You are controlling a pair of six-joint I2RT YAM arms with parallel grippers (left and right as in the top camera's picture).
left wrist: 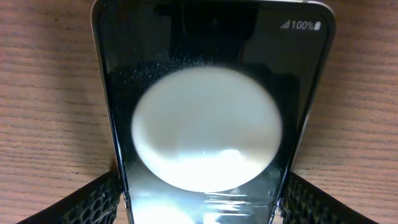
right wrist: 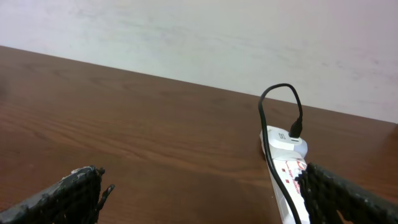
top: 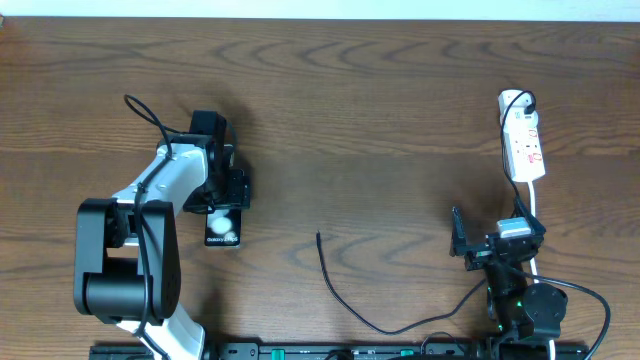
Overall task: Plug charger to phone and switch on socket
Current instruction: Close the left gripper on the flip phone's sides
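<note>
The phone (top: pixel 224 229), a black slab with a round white reflection, lies flat on the wooden table at the left. It fills the left wrist view (left wrist: pixel 205 124). My left gripper (top: pixel 228 196) straddles its middle, with both fingers (left wrist: pixel 202 208) against the phone's long edges. The charger cable's free tip (top: pixel 319 236) lies mid-table, well right of the phone. The cable (top: pixel 345 300) curves toward the front right. The socket (top: pixel 524 145), a white strip with red marks, lies at the far right, and the charger's plug (right wrist: pixel 296 130) sits in its far end. My right gripper (top: pixel 492 242) is wide open and empty just in front of the socket (right wrist: pixel 286 180).
The socket's thick white cord (top: pixel 535 215) runs toward the front past the right arm. The right arm's base (top: pixel 530 310) and its own black cables sit at the front right. The left arm's base (top: pixel 125 265) sits at the front left. A pale wall (right wrist: pixel 199 37) lies behind the table.
</note>
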